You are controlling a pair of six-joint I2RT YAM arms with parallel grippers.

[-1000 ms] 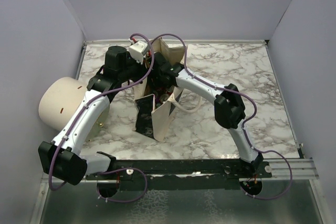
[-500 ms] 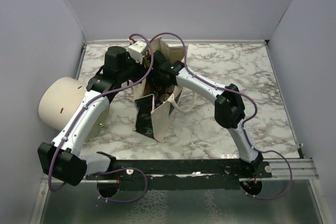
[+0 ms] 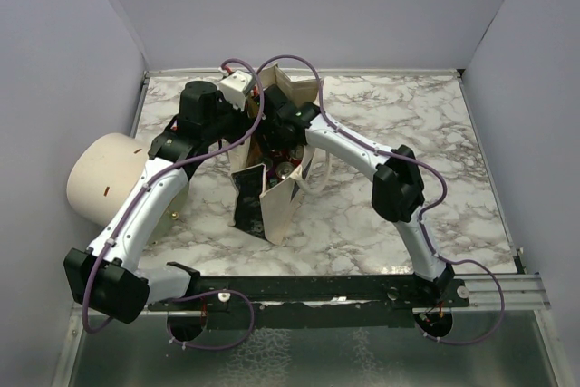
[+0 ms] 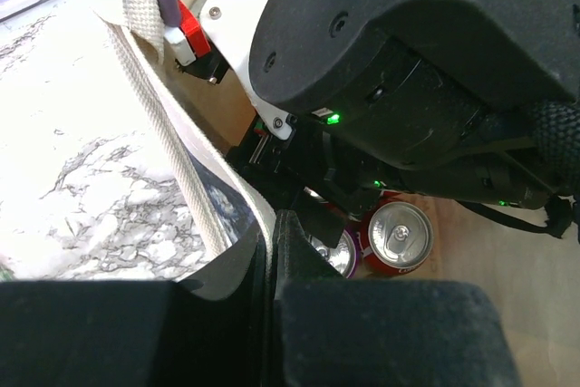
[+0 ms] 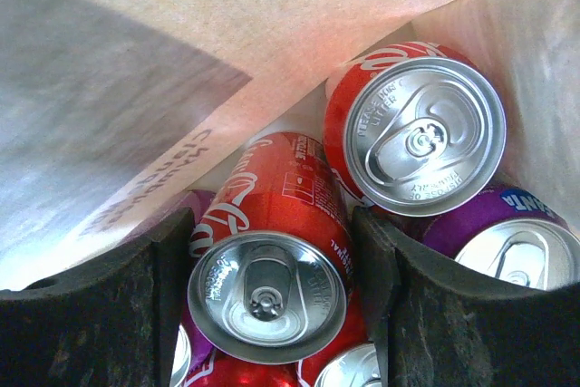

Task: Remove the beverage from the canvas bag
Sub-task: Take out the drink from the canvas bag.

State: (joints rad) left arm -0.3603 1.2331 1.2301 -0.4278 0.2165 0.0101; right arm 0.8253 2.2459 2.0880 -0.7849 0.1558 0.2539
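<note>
Canvas, cream-beige: one canvas bag (image 3: 283, 210) is seen standing open-mouthed at the middle of the marble table (image 3: 408, 124), and both arms are reached to it. Counted overhead: two arms, one bag, one cream cylinder (image 3: 101, 178) at the table's left edge.

Cans counted in the right wrist view: two red and one purple are shown clearly. Parts of more are cut off at the lower edge and cannot be counted. All are held inside the bag.

The right gripper (image 5: 272, 224) is set down in the bag, partly open, with its fingers pressed to both sides of the red can (image 5: 267, 296). The second red can (image 5: 417, 133) and the purple can (image 5: 507, 246) are just beside it.

The left gripper (image 4: 272, 246) is fully closed, with the bag's rim cloth pinched between its fingers. This is shown only in the left wrist view. Overhead, the cans are mostly hidden by the arms.
</note>
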